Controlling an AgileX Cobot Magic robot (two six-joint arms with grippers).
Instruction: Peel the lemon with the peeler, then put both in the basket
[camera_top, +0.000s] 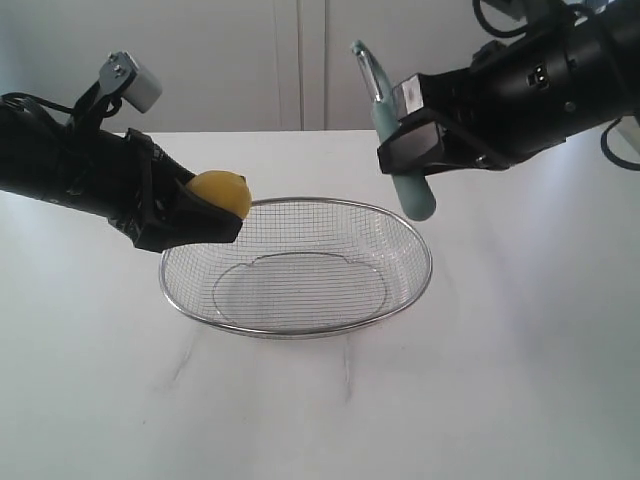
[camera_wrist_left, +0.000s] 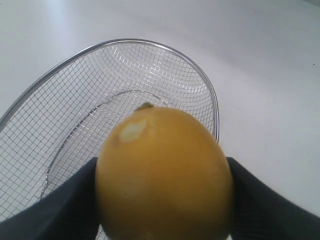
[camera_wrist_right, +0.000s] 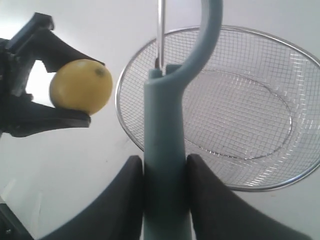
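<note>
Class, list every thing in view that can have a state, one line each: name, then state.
lemon: held in the air, mostly unpeeled, one small pale patch.
peeler: held by its handle, blade end up.
basket: empty, upright on the table.
left gripper: shut on the lemon.
right gripper: shut on the peeler.

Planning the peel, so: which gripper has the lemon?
The left gripper: its jaws clamp the yellow lemon from both sides. The right gripper holds the teal peeler instead, blade end up.
</note>
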